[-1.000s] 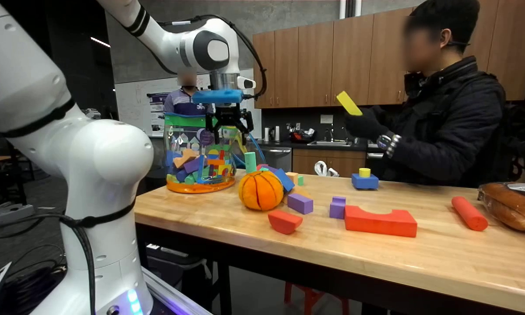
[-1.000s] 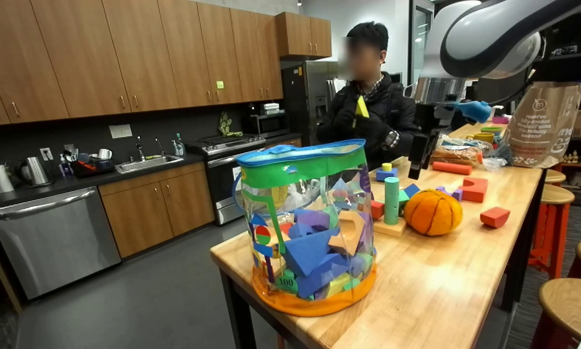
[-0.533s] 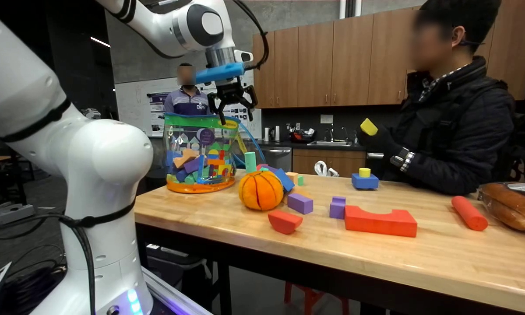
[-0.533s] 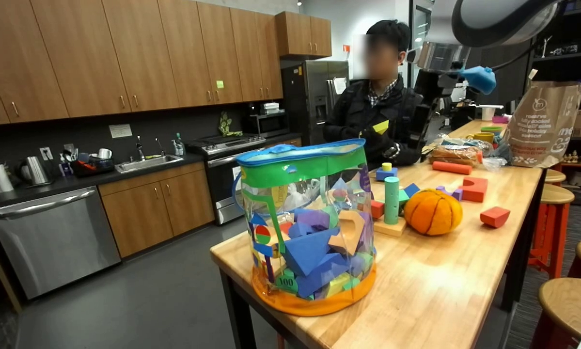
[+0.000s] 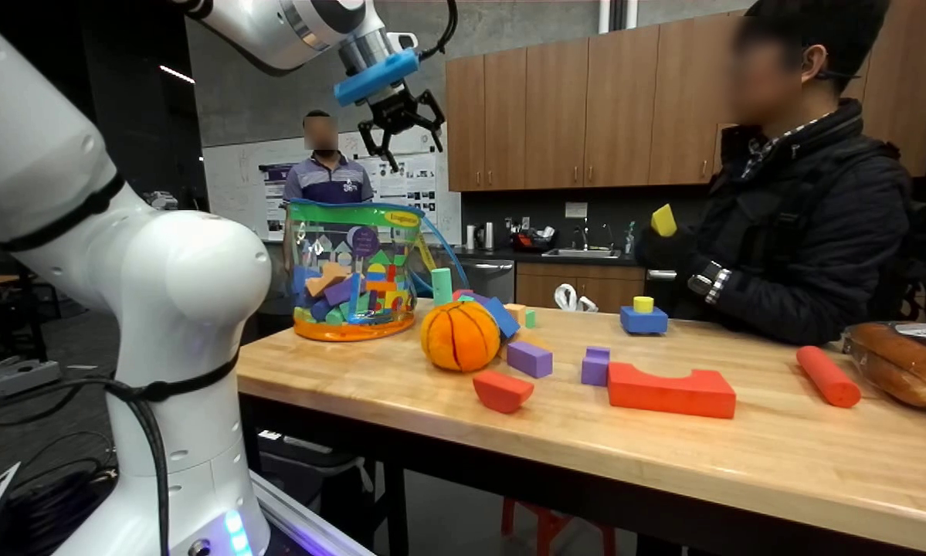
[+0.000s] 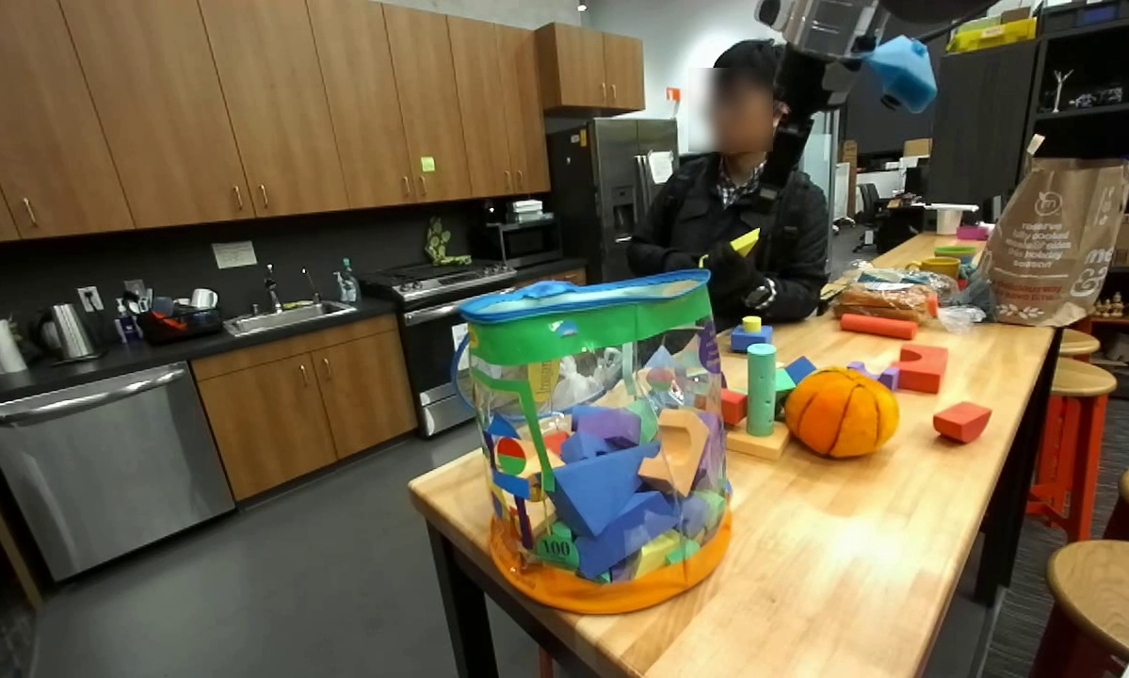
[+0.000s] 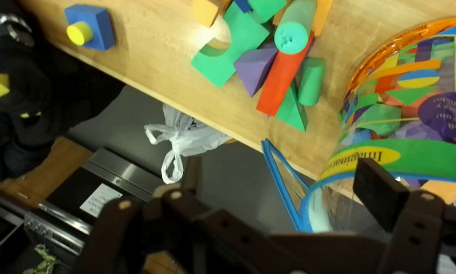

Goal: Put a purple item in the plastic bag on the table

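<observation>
Spread wide, with only air between its two fingers, the gripper [image 5: 416,157] hangs higher than the blue-edged rim of the plastic bag [image 6: 602,330]; in the wrist view one fingertip [image 7: 380,195] overlaps that rim. Coloured blocks [image 6: 602,490], purple ones among them, fill the bag's lower part, and its orange base sits close by the end edge of the table [image 5: 370,371]. A strip of wood parts it from an orange ball [image 5: 459,337]. On the ball's other side lies a purple block [image 5: 530,360], then, across a gap, a stepped purple block [image 5: 595,365] right beside a red arch [image 5: 671,395]. Between a red half-round block [image 5: 503,392] and its nearest long edge, more wood shows. At the opposite edge stands a man [image 5: 802,239] in black, holding a yellow block [image 5: 663,222].
</observation>
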